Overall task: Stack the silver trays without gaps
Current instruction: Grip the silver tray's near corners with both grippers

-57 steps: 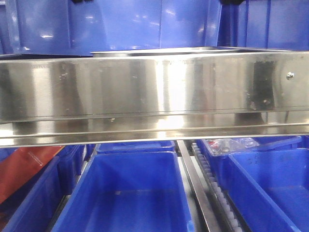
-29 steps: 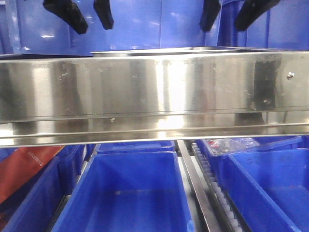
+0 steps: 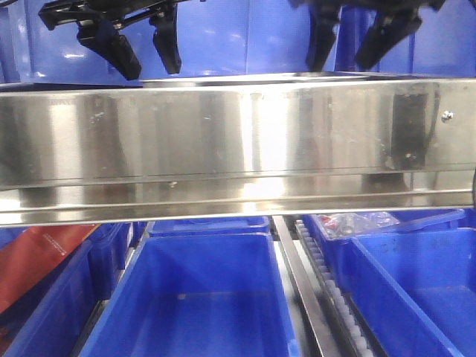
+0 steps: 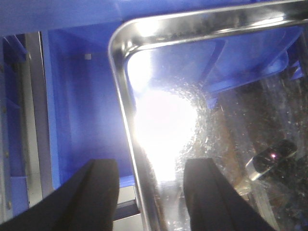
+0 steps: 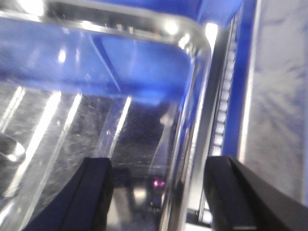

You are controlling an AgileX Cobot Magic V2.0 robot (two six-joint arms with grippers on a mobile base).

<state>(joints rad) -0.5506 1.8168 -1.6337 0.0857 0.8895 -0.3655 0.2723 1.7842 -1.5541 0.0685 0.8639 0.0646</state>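
Blue bins [image 3: 208, 297] all round. Left hand [image 3: 151, 67] and right hand [image 3: 341, 64] gape open, empty, a silver tray [image 4: 126, 120] rim between each one's fingers. Grasp step, I'd say: lower, pinch evenly.

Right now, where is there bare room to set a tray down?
The middle blue bin below the steel rail shows a bare floor; so does the right bin. Crowded: the left bin holds a red packet, and above the rail the left gripper and right gripper straddle the rims of the silver tray.
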